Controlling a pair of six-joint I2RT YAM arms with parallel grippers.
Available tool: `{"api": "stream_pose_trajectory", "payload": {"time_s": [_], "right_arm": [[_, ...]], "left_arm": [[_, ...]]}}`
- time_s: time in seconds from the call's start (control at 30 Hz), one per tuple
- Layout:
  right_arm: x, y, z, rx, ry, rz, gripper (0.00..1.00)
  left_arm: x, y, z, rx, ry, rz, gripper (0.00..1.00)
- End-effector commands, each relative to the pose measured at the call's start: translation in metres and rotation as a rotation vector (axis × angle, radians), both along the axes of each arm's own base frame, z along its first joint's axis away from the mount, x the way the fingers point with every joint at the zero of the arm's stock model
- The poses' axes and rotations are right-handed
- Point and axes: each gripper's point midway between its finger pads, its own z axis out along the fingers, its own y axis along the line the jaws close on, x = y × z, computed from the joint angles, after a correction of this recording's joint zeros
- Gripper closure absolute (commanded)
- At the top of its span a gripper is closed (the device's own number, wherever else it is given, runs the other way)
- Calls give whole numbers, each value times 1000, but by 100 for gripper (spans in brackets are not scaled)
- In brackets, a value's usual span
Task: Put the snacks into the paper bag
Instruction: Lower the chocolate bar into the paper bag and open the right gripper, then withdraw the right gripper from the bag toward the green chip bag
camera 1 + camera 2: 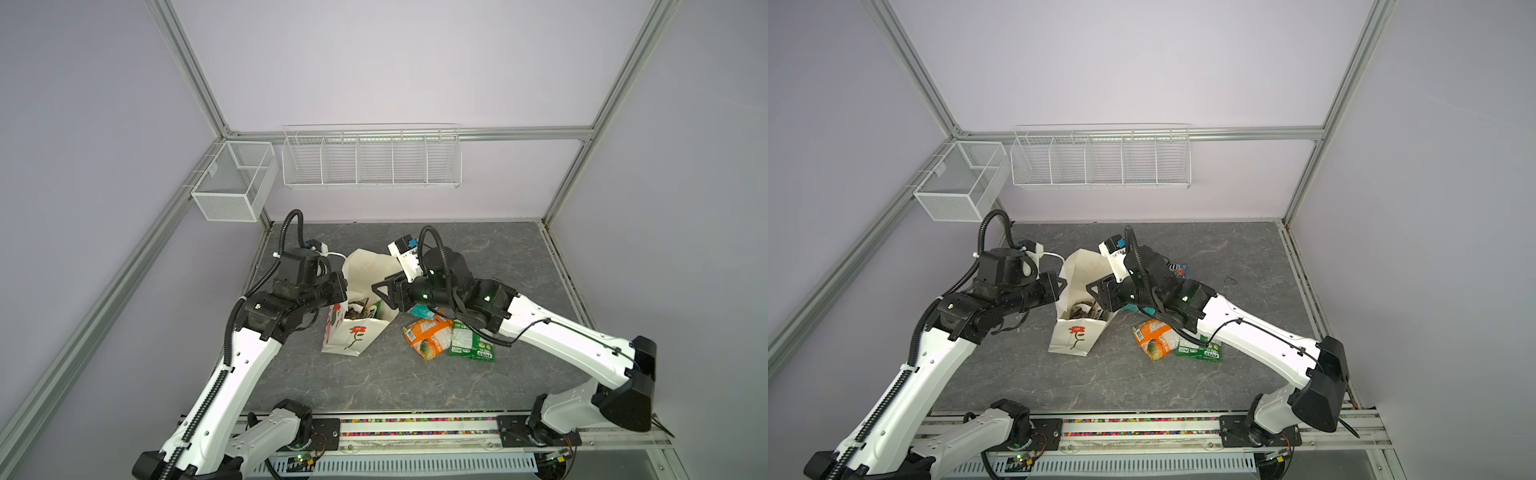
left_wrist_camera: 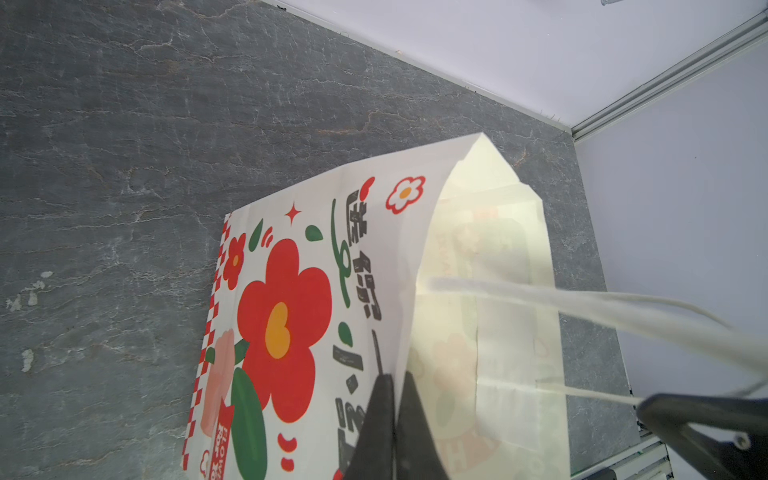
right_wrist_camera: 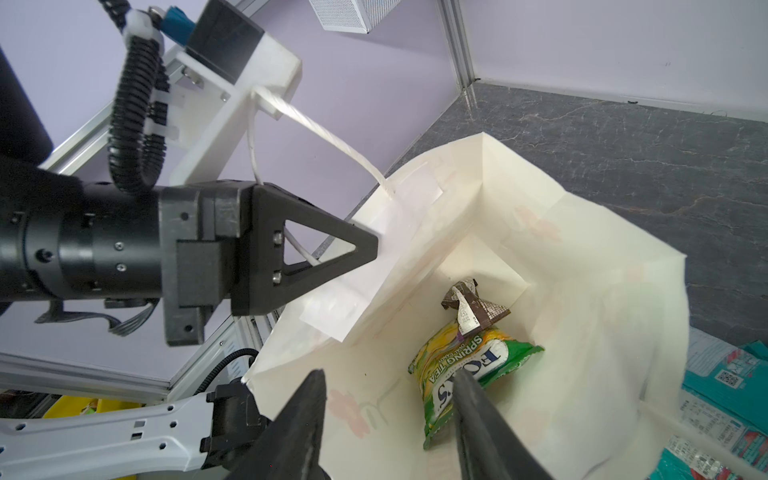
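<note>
Directly beneath my right gripper point(image 3: 390, 374), its jaws spread and empty, the yellow-green crinkly packet point(image 3: 449, 355) and small dark-brown bar point(image 3: 473, 307) lie inside the tall white flowered paper bag point(image 3: 602, 257) whose rim my left gripper point(image 2: 397, 376) pinches; such light, slippery packets probably want a mid-body pinch.

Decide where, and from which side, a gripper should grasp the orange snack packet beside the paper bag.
Probably pinch the orange packet by its free edge facing the paper bag, descending from above: it lies flat, and the green packet crowds its other side.
</note>
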Motion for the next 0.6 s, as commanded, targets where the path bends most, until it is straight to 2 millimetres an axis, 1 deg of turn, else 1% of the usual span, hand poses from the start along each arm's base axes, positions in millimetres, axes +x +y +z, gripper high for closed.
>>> {"api": "stream_pose_trajectory", "payload": {"time_s": [0.0,0.17,0.3,0.57], "right_arm": [[-7,-10,9,19,-3,8,44],[-12,-18,16,30,-11,1,43],[-16,-25,21,49,-9,1,40],[-19,-43,22,65,-17,-49,37]], "left_arm": [[0,0,5,1,-15,-1,100],[1,0,5,7,-17,-2,100],[1,0,4,9,-15,-2,100],[1,0,2,10,-12,-2,100]]}}
